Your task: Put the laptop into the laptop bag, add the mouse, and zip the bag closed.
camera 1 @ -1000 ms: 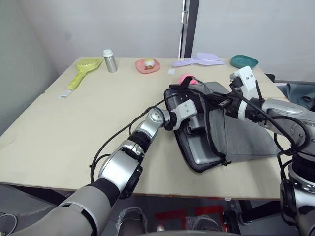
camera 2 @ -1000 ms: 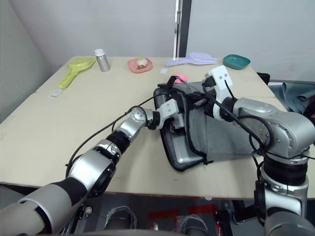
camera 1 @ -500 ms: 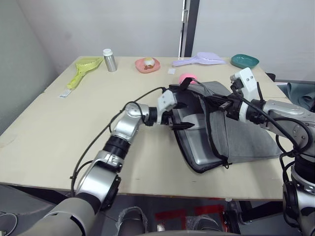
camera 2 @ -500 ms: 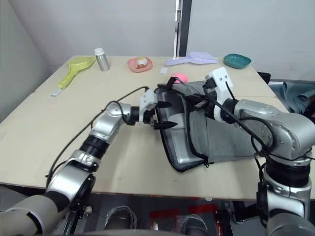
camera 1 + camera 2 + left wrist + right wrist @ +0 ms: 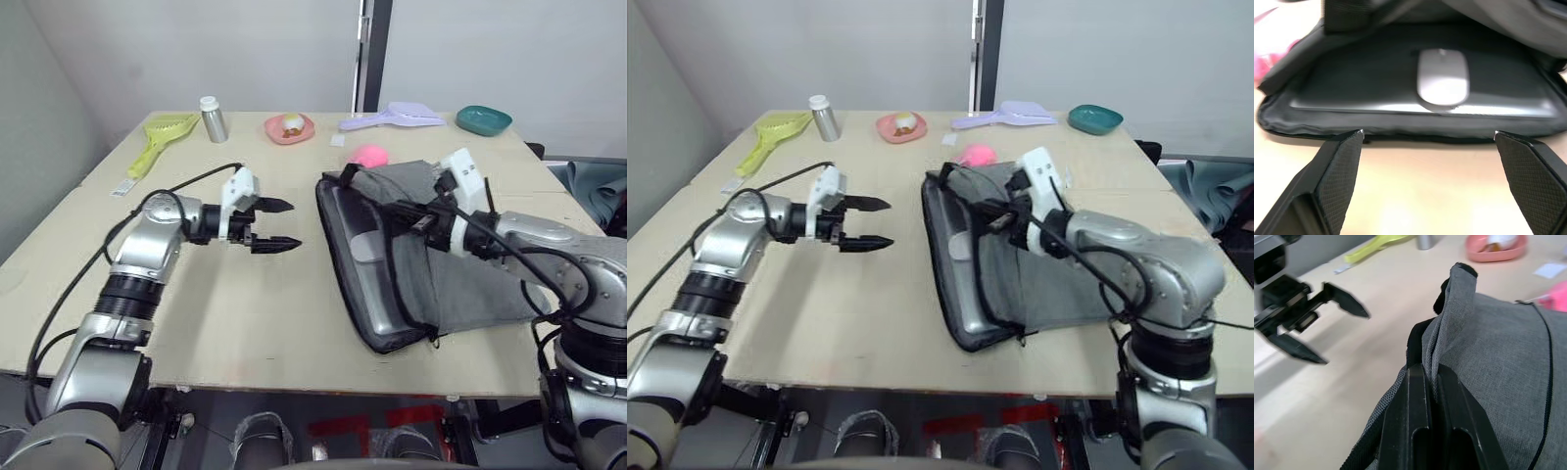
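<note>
The grey laptop bag (image 5: 470,274) lies open on the right half of the table. The silver laptop (image 5: 367,284) rests inside it, and the white mouse (image 5: 1443,79) sits on the laptop's lid. My right gripper (image 5: 1430,382) is shut on the bag's upper fabric flap and holds it raised. Over bare table to the left of the bag's mouth, my left gripper (image 5: 279,225) is open and holds nothing, its fingers (image 5: 1334,171) pointing at the opening.
Along the far edge stand a yellow-green scoop (image 5: 162,137), a metal bottle (image 5: 211,119), a pink dish (image 5: 291,127), a lilac scoop (image 5: 397,117) and a teal bowl (image 5: 483,119). A pink plush toy (image 5: 369,155) lies just behind the bag.
My left gripper has drawn back out of the bag's mouth, leftward over the table, and is now open and empty. The mouse stays inside on the laptop. The right gripper keeps hold of the flap.
</note>
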Robot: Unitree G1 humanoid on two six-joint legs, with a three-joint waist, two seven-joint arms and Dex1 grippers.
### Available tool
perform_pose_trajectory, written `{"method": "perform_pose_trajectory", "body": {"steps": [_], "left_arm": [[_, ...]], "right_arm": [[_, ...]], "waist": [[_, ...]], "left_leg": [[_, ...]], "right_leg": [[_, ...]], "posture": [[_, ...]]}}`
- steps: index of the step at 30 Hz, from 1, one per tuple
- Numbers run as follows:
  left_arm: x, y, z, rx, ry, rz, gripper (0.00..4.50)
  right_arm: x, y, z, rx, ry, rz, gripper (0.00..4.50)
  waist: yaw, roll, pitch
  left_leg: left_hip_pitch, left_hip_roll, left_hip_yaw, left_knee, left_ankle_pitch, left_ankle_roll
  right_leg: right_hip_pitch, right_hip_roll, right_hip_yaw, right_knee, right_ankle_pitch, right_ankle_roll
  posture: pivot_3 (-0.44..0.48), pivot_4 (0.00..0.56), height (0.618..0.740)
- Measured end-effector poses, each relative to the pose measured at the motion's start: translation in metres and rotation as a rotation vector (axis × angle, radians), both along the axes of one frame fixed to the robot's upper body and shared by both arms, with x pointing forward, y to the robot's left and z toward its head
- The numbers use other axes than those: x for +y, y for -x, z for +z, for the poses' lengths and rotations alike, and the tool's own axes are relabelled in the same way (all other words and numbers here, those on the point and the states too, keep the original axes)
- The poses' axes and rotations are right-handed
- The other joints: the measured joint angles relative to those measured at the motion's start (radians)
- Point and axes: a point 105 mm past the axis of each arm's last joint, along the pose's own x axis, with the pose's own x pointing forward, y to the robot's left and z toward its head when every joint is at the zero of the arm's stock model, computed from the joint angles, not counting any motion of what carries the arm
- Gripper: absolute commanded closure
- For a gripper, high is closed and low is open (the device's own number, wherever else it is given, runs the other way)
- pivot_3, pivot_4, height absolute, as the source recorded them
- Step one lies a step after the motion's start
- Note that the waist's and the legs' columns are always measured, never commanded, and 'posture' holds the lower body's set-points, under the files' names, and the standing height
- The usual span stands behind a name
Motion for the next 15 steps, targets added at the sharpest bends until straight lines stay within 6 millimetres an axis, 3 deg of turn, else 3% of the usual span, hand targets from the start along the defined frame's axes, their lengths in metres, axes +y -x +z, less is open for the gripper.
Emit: {"method": "perform_pose_trajectory", "body": {"steps": [4,13,15], "left_arm": [[0.034,0.003,0.012,0.026,-0.002,0.041,0.03],[0.057,0.002,0.017,0.065,0.023,0.074,0.03],[0.065,-0.004,0.024,0.069,0.033,0.107,0.00]], "right_arm": [[0.011,0.006,-0.019,0.046,0.015,0.044,4.50],[0.009,0.023,-0.051,0.041,0.274,0.263,4.50],[0.008,0.019,-0.049,0.013,0.306,0.310,3.75]], "waist": [[-0.001,0.000,0.000],[0.010,0.000,0.000],[0.006,0.000,0.000]], "left_leg": [[0.000,0.001,0.000,0.000,0.000,-0.001],[0.001,0.000,-0.001,0.000,0.000,-0.001],[0.001,0.000,-0.001,0.001,0.000,-0.001]], "right_leg": [[0.000,0.001,0.000,0.000,0.000,0.000],[0.001,0.000,0.000,0.000,0.000,0.001],[0.001,0.000,0.000,0.002,0.000,0.001]], "posture": [[0.000,0.150,0.740],[0.000,0.150,0.740],[0.000,0.150,0.740]]}}
